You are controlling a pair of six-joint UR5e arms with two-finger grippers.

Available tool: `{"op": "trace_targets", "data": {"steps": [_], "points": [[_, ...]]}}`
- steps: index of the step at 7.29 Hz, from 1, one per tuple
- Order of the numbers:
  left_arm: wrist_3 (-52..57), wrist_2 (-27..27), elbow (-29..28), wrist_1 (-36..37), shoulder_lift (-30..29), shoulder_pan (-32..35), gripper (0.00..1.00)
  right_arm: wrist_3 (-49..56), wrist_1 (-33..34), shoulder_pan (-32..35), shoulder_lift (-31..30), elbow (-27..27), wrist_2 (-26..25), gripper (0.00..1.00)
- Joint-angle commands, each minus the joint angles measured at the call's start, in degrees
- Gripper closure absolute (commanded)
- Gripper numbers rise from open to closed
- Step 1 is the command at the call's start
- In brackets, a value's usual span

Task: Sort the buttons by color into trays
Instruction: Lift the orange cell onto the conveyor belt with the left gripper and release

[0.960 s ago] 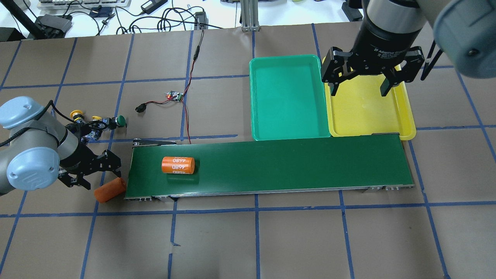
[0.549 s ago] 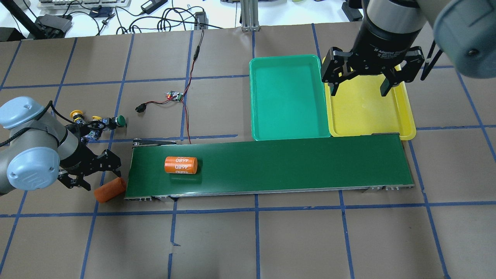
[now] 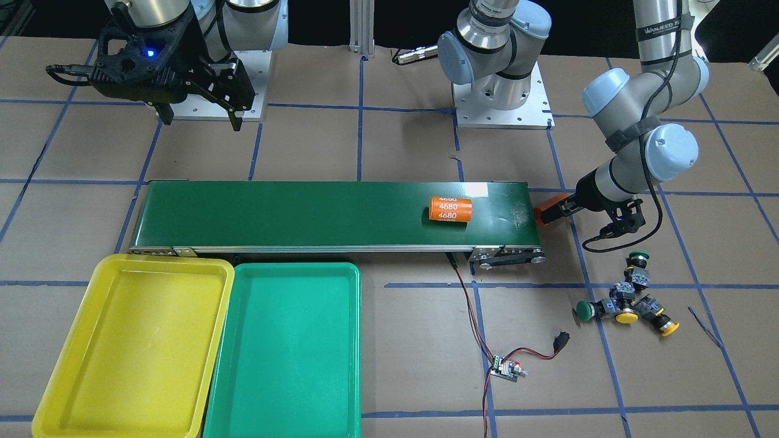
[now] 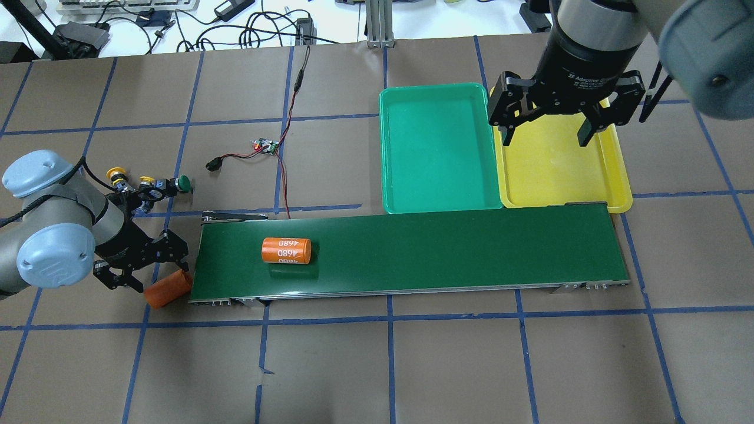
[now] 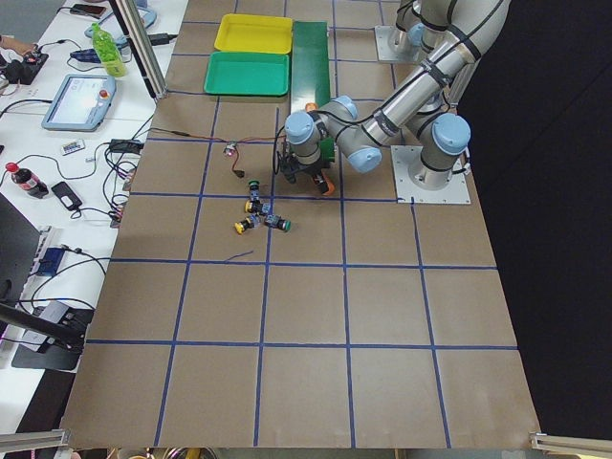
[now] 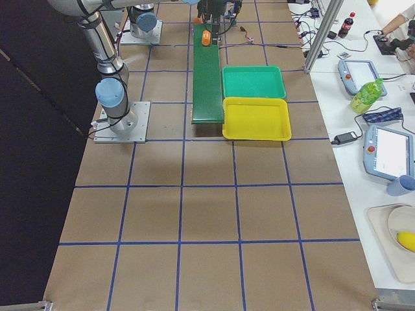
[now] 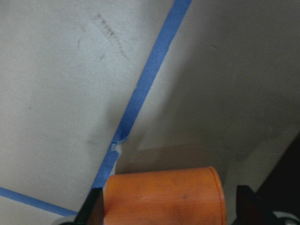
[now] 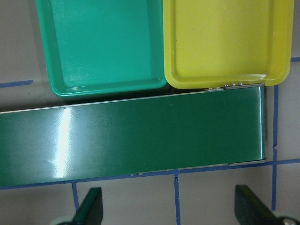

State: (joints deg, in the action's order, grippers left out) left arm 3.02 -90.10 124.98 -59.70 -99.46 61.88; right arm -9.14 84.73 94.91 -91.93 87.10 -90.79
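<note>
Cylinder [image 4: 285, 251], orange, marked 4680: has ridden further toward 3 o'clock along the belt [image 4: 442, 253] in the last second, as the overhead view reads.

Left gripper [image 4: 150, 270]: has shifted slightly. Its jaws stand wide apart, and a second orange cylinder [image 4: 168, 288] lies between them at the belt's 9 o'clock end. That cylinder has not moved.

Right gripper [image 4: 546, 139]: unchanged, jaws apart, hovering over the 12 o'clock end of the yellow tray [image 4: 554, 171].

Buttons [image 4: 147, 185]: all four lie bunched on the table at 12 o'clock from the left gripper. None is in a tray.

Assessment: the only progress concerns the cylinders, so sorting by colour has not begun.

Green tray [image 4: 439, 147]: touches the yellow tray on its 3 o'clock side. Both trays butt against the belt's 12 o'clock edge.

Room: open table lies at 9 and 12 o'clock of the buttons. A circuit board [image 4: 265, 145] with wires lies toward 2 o'clock. The buttons sit close together, so finger gaps between them look tight.
</note>
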Motion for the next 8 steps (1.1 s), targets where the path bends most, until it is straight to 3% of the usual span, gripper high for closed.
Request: {"op": "trace_targets", "data": {"steps": [1, 8], "points": [[0.0, 0.0, 0.0, 0.2, -0.1, 0.0, 0.00, 0.0, 0.0, -0.1, 0.0, 0.0, 0.0, 0.00], [0.0, -0.3, 0.0, -0.4, -1.2, 0.0, 0.00, 0.0, 0.0, 0.0, 0.0, 0.0, 0.0, 0.00]]}}
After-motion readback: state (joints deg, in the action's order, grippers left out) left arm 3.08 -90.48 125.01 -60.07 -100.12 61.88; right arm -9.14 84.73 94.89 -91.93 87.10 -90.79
